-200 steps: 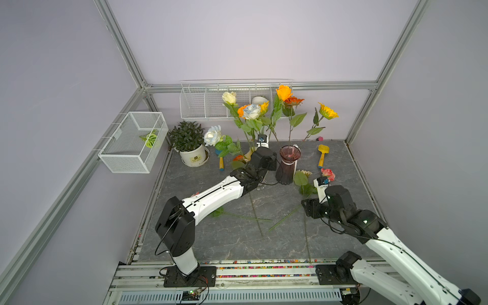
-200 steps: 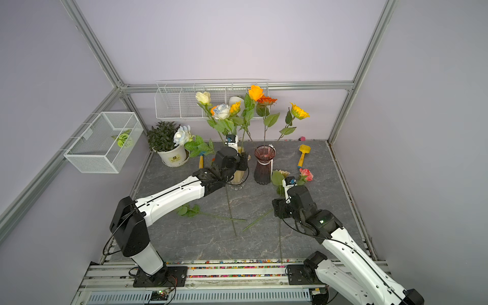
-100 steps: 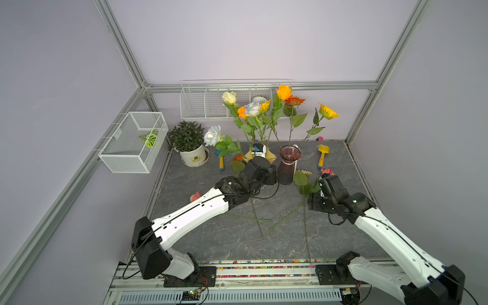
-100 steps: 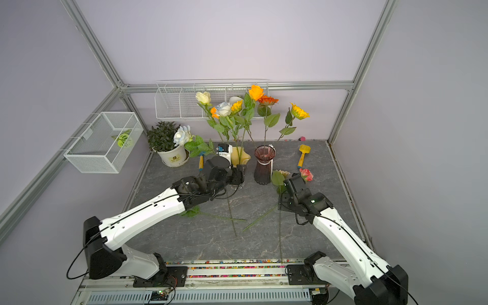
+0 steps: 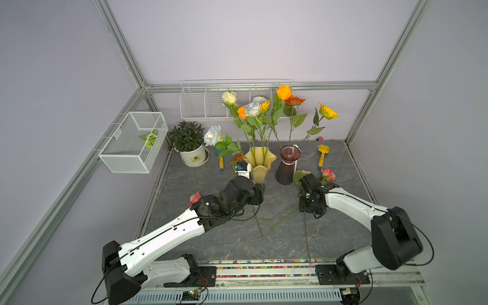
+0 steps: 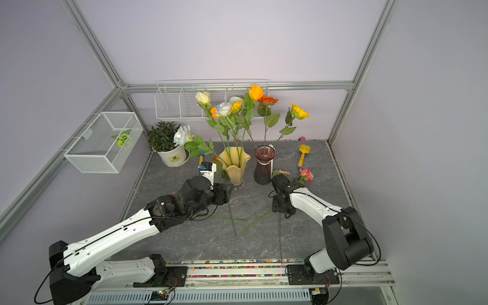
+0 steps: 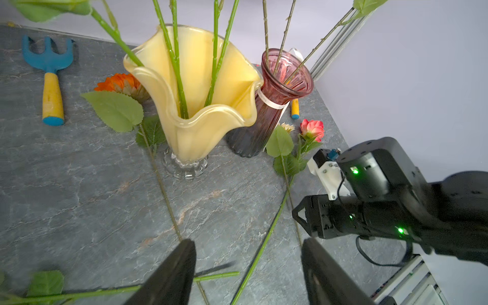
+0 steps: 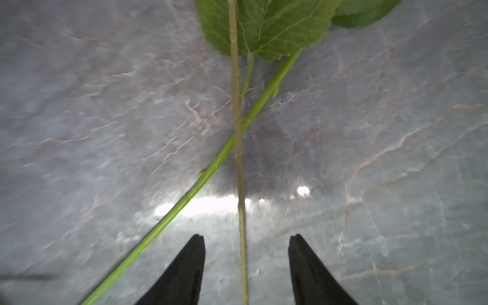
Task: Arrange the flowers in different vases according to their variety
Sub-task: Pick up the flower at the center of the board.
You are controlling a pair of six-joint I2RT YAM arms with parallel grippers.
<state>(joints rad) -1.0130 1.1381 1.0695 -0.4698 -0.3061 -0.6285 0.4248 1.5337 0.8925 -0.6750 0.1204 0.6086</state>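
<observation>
Fingers of right gripper spread, straddling a tan stem, no contact. Left gripper centre frame, fingers apart, empty.

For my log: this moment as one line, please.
left gripper: open, empty; right gripper: open, astride thin tan flower stem lying flat

White arm shells between black joint housings, looped with thin black cables. Green status lights on dark casings.

Tabletop before the yellow vase and purple vase lies open, crossed by loose stems.
</observation>
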